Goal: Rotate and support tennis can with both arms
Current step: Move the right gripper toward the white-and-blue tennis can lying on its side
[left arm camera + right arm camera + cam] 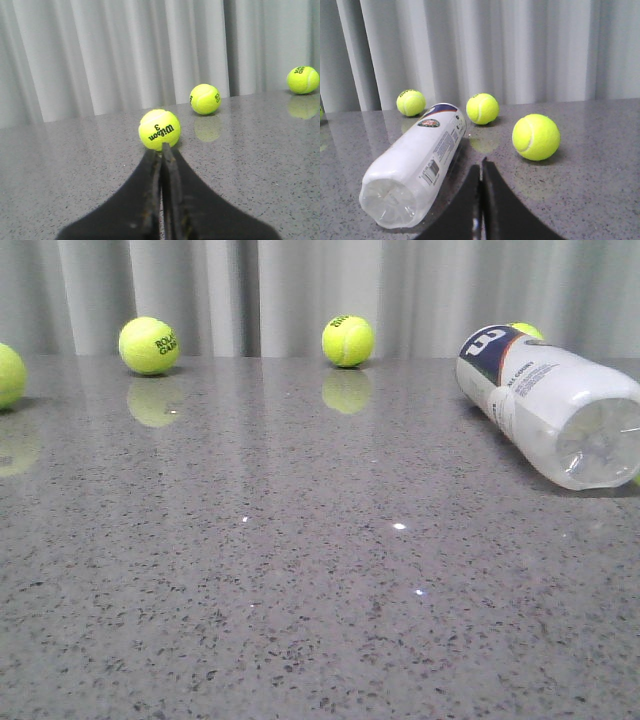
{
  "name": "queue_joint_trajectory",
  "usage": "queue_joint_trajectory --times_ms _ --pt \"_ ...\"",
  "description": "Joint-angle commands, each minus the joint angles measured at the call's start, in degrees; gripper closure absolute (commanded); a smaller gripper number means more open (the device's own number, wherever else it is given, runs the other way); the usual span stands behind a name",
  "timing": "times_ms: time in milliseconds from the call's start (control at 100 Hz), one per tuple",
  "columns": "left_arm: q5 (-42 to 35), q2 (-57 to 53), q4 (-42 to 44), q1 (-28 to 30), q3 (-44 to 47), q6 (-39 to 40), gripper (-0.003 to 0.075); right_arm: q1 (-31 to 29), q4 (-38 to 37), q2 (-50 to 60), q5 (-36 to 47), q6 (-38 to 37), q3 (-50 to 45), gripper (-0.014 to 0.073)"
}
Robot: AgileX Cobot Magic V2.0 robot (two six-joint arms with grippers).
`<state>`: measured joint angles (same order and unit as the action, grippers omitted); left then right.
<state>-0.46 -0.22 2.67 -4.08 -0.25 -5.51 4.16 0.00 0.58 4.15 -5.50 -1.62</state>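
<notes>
The left gripper (163, 150) showed at the bottom centre of its wrist frame, its black fingers pressed together. The right gripper (481, 169) sat likewise at bottom centre, fingers closed, gripping nothing.

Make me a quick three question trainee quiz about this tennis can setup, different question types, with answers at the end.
1. True or false: the tennis can stands upright on the table.
2. Multiple choice: the left gripper has its fingers A) wide open, B) shut with nothing between them, C) shut on a ball.
3. Fill in: in the left wrist view, the nearest tennis ball bears the brand name ____ and the numeral 3.

Key
1. False; it lies on its side.
2. B. The right gripper is shut and empty too.
3. Wilson.
</notes>
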Motion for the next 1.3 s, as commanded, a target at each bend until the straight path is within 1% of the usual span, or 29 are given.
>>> queue_joint_trajectory --times_ms 0,110,210,290,440,620,750,830,930,1060,1110,1180,1250,1290 --pt "-4.7 -2.1 -0.4 0.2 2.8 0.4 0.0741 -0.3 -0.5 1.2 7.2 0.1 1.2 0.0662" --pt "-4.7 -2.1 -0.4 0.2 2.8 0.4 0.0741 -0.3 -0.5 1.2 8.0 0.0 2.2 0.0662" --pt "-4.7 -2.1 -0.4 0.2 2.8 0.4 0.0741 -0.3 -0.4 1.2 3.0 -0.4 6.3 0.0662" --pt "-4.7 -2.1 -0.4 0.2 2.8 0.4 0.0741 -0.3 0.0 0.7 -4.5 -0.6 11.3 0.0662" --pt "-4.7 -2.1 -0.4 0.2 2.8 0.4 0.0741 -0.3 -0.3 -3.7 -20.8 -0.6 25.0 0.0662" --pt "-4.7 -2.1 -0.4 0.2 2.8 0.4 0.0741 -0.3 0.0 -15.6 -39.7 -0.6 41.7 0.0662" --pt "-4.7 -2.1 -0.4 0.2 2.8 0.4 0.0741 -0.3 0.0 -24.1 -50.5 -0.6 50.0 0.0662" --pt "-4.7 -2.1 -0.4 0.2 2.8 0.4 0.0741 -0.3 0.0 -27.8 -53.6 -0.6 52.5 0.0662" --pt "-4.7 -2.1 -0.4 0.2 2.8 0.4 0.0741 -0.3 0.0 -31.1 -54.4 -0.6 52.5 0.0660" --pt "-4.7 -2.1 -0.4 0.2 2.8 0.4 0.0741 -0.3 0.0 -34.1 -57.6 -0.6 52.4 0.0652" --pt "-4.7 -2.1 -0.4 0.2 2.8 0.4 0.0741 -0.3 0.0 -34.8 -58.5 -0.6 52.4 0.0622" --pt "-4.7 -2.1 -0.4 0.2 2.8 0.4 0.0741 -0.3 0.0 -35.6 -59.1 -0.6 52.4 0.0536" --pt "-4.7 -2.1 -0.4 0.2 2.8 0.4 0.0741 -0.3 0.0 -35.8 -59.5 -0.6 52.3 0.0404" --pt "-4.7 -2.1 -0.4 0.2 2.8 0.4 0.0741 -0.3 0.0 -35.8 -59.4 -0.6 52.3 0.0307"
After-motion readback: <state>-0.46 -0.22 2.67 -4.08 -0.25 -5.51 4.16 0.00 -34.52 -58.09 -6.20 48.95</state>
